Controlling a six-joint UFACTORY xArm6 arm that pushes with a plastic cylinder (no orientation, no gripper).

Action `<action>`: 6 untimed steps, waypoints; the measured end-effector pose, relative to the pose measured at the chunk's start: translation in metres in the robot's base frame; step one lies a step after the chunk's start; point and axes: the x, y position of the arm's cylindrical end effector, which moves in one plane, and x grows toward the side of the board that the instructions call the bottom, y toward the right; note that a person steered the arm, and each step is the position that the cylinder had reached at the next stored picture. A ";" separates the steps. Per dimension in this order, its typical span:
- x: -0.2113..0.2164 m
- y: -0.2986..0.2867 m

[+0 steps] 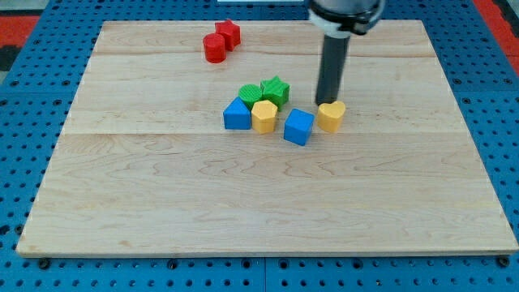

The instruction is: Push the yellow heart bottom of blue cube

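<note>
The yellow heart (331, 116) lies on the wooden board just right of the blue cube (298, 126), nearly touching it. My tip (327, 102) is at the heart's upper edge, touching or almost touching it from the view's top. The dark rod rises straight up out of the view's top.
A yellow hexagonal block (263, 116), a blue block (237, 113), a green block (250, 93) and a green star (276, 89) cluster left of the blue cube. Two red blocks (220, 42) sit near the board's top edge. The wooden board (259, 211) lies on a blue pegboard.
</note>
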 end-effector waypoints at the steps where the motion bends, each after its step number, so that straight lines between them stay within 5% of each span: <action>1: -0.028 0.000; 3: -0.062 -0.098; 6: -0.035 -0.089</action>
